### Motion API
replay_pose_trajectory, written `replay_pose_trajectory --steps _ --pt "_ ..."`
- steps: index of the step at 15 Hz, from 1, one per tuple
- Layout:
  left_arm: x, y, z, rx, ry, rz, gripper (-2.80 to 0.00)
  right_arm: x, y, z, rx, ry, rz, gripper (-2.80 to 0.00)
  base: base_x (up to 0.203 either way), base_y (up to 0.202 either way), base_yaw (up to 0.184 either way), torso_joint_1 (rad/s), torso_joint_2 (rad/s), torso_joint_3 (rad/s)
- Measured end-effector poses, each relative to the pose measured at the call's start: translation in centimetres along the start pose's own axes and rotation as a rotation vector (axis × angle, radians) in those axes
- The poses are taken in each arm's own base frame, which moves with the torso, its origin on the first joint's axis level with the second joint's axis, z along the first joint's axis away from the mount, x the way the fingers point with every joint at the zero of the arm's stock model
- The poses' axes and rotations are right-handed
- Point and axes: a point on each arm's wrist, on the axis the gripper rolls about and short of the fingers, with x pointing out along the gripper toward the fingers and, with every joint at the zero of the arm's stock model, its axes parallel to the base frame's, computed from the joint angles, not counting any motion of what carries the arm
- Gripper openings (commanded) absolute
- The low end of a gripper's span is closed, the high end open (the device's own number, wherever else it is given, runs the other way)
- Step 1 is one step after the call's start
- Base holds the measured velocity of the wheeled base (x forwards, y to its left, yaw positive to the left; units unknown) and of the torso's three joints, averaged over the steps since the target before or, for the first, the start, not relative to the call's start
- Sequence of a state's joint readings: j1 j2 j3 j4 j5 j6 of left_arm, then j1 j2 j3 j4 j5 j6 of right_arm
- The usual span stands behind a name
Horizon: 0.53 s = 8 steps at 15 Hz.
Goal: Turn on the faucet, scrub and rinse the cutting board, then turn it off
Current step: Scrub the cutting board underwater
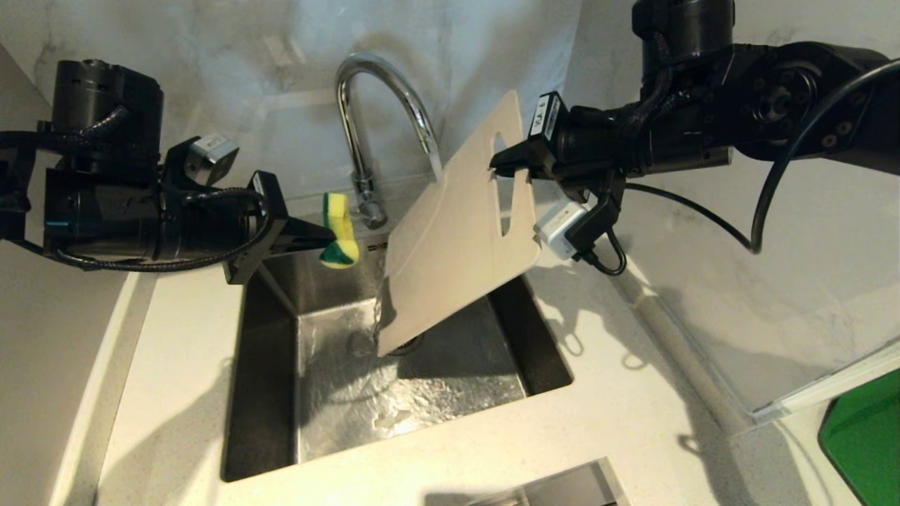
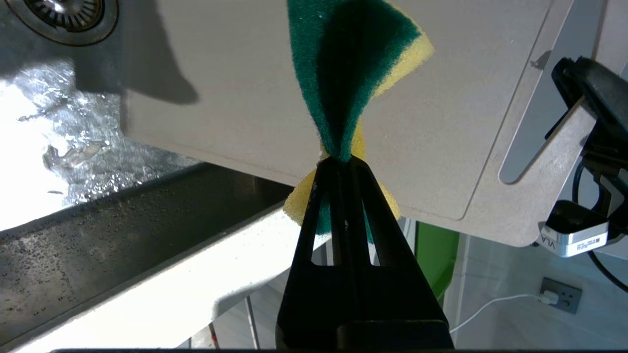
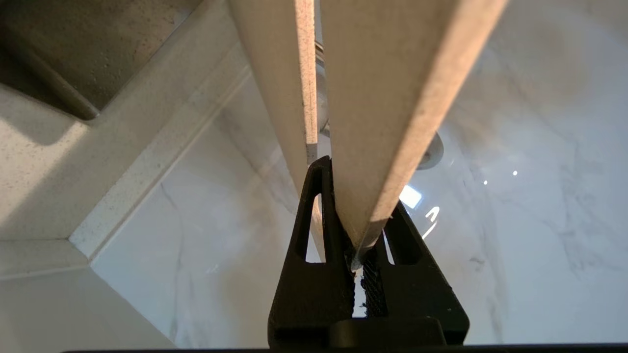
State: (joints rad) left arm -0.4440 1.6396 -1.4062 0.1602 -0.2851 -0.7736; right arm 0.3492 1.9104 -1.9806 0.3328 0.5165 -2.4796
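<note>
Right hand: pinched tight on the cutting board, gripping the strip of board at the handle slot, near the board's upper end; it reaches in from the right side of the head view.
Left hand: closed hard on a yellow-and-green sponge, squeezing it at the middle so both ends flare out; it sits over the left rear part of the sink, apart from the board.
Cutting board: held up in the air over the sink, steeply tilted, slot end high and to the right, lower corner hanging above the drain area; its upper left edge lies just under the spout.
Faucet: stands behind the sink at the back of the counter; its arched spout ends right at the board's upper edge.
Water: runs off the board's lower left edge and lies rippling on the sink floor.
Sponge: green scouring face turned toward the left wrist camera, yellow side toward the board, not plainly touching it.
Drain: round strainer in the sink floor, seen beyond the board's lower corner.
</note>
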Motion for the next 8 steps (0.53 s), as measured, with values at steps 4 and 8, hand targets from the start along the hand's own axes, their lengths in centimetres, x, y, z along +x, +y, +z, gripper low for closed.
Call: replay_pose_trajectory --steps 4,8 --pt "0.09 -0.06 -0.12 0.001 0.005 -0.001 -2.80 0.32 0.39 0.01 0.005 -0.005 0.004 -2.80 0.000 0.000 0.000 0.000 0.00 0.000" --pt "0.28 0.02 -0.15 0.000 0.008 0.002 -2.80 0.52 0.56 0.07 0.007 -0.013 0.002 -2.80 0.000 0.000 0.000 0.000 0.00 0.000"
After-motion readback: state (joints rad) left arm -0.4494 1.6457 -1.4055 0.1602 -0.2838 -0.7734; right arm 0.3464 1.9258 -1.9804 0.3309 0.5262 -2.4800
